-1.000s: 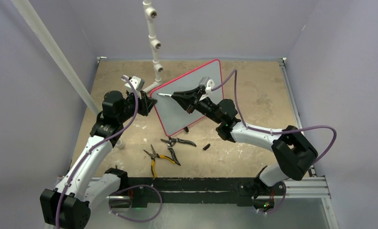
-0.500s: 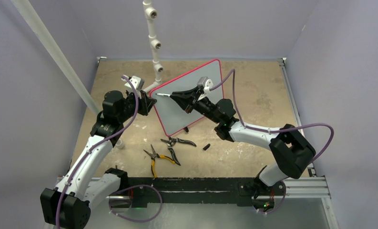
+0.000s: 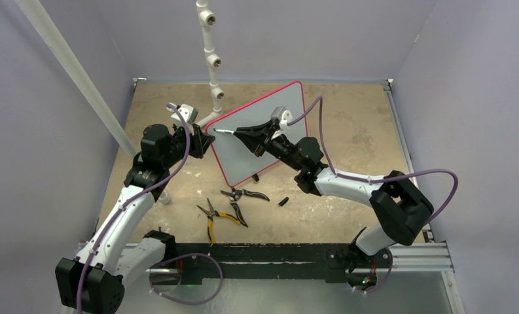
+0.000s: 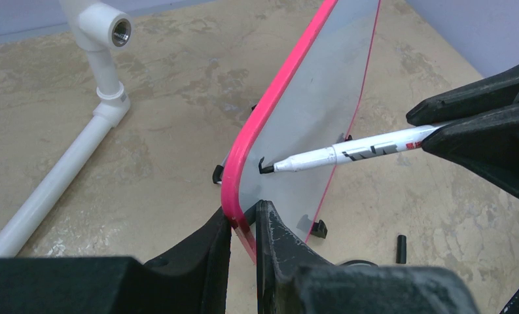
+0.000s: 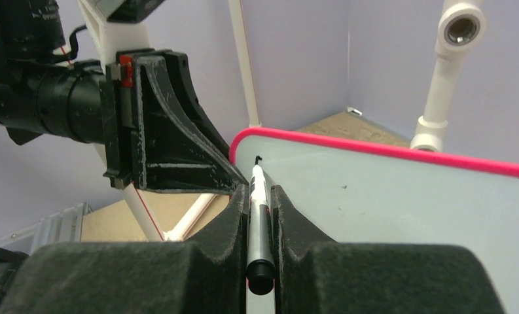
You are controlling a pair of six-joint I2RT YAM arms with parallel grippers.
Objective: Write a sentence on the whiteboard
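Jaws of the left gripper (image 4: pixel 243 219) are pinched nearly closed on the pink frame of the whiteboard (image 3: pixel 240 154), which stands tilted mid-table. Right gripper (image 5: pixel 260 191) is clamped tight on one white marker (image 4: pixel 348 152), its tip touching the board near that held corner. Only the wrist views show a short black stroke (image 5: pixel 258 159) at the tip. Only the top view shows two pliers, a black-handled pair (image 3: pixel 245 194) and a yellow-handled pair (image 3: pixel 214 219). One black cap (image 3: pixel 283 201) lies near them.

We see soft, even light in all 3 views, with faint shadows on the mottled tan tabletop (image 3: pixel 355 131). The red-framed white board (image 4: pixel 322 98) carries a dull sheen; wrist-view foregrounds blur slightly.
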